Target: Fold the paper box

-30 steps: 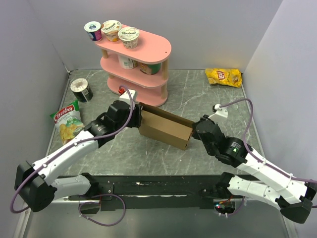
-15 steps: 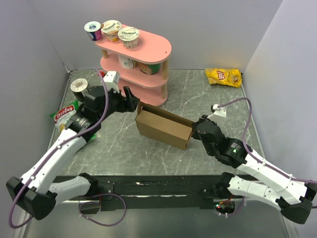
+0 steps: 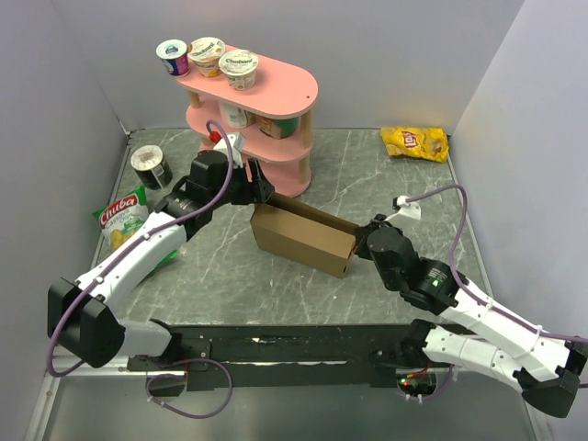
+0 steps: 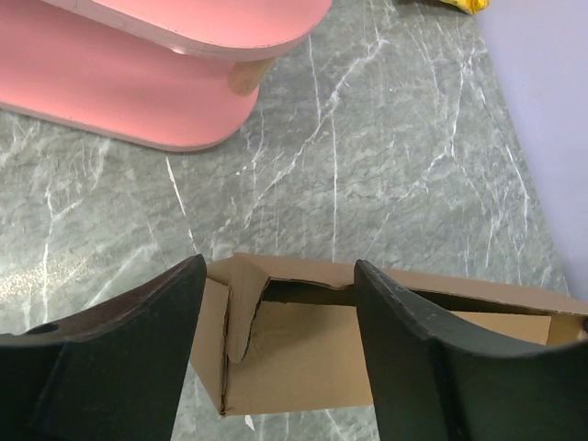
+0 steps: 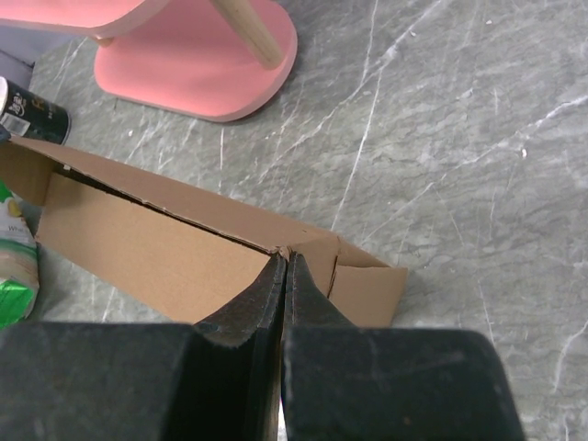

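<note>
Left gripper (image 4: pixel 280 268): spread wide, holding nothing, poised above one end of the paper box (image 3: pixel 303 237). Directly below and between its fingers (image 4: pixel 129 340), the box's end corner, with a small flap bent inward and the hollow inside showing. No clear contact with the cardboard on either side. Just beyond the fingertips, the base of a pink shelf (image 3: pixel 253 115), standing on the grey marbled table (image 3: pixel 395 197).

Right gripper (image 5: pixel 283 262): fingers drawn close together. Right at its tips, the top edge of the box's other end, at the meeting of the long wall and a short folded end flap. Cannot tell: cardboard nipped between the tips, or merely touched. Ahead and to its left, the long brown wall running off toward the left gripper.

Paper box: between the two grippers, held up above the table, long walls upright, lying slantwise in the overhead view.

Off to the outer side of the left gripper, well apart from it: a green snack bag (image 3: pixel 124 225) and a dark can (image 3: pixel 152 167). Far beyond the right gripper, near the back wall: a yellow crisp bag (image 3: pixel 415 142). Above the left gripper, on the shelf's top tier: three tubs (image 3: pixel 206 55), with more on the middle tier.
</note>
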`<state>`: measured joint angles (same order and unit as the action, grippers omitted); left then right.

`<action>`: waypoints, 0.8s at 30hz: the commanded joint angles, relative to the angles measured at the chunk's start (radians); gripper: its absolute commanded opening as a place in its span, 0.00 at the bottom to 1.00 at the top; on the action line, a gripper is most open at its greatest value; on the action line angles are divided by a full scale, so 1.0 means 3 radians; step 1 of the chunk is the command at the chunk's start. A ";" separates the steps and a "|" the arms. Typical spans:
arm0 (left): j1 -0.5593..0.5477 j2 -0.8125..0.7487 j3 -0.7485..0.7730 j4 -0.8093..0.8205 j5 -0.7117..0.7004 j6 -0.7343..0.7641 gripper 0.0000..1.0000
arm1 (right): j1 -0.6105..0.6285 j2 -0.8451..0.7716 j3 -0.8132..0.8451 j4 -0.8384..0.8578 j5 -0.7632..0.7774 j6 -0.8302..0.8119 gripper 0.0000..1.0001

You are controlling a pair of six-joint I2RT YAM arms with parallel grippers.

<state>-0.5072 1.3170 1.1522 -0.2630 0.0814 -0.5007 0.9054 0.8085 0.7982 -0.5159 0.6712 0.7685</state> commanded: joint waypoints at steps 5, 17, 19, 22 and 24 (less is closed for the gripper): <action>0.0018 0.0017 -0.0129 0.0232 -0.0082 -0.0075 0.59 | 0.0050 0.0148 -0.0355 -0.1016 -0.0581 -0.0041 0.00; 0.0024 -0.0126 -0.0603 0.0339 -0.0006 -0.0279 0.22 | 0.0060 0.0066 -0.0533 -0.0990 -0.0601 0.0031 0.00; 0.0024 -0.0141 -0.0680 0.0370 0.0025 -0.0320 0.20 | 0.0055 0.0071 -0.0569 -0.0965 -0.0616 0.0056 0.00; 0.0024 -0.0161 -0.0783 0.0355 0.0000 -0.0325 0.19 | 0.0065 0.0061 -0.0646 -0.0944 -0.0657 0.0112 0.00; 0.0029 -0.0182 -0.0829 0.0335 -0.0062 -0.0305 0.19 | 0.0070 0.0041 -0.0687 -0.0934 -0.0683 0.0153 0.00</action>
<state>-0.5026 1.2568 0.9718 -0.0105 0.0814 -0.5964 0.9054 0.7643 0.7288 -0.4473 0.6674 0.7956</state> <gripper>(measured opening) 0.285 0.008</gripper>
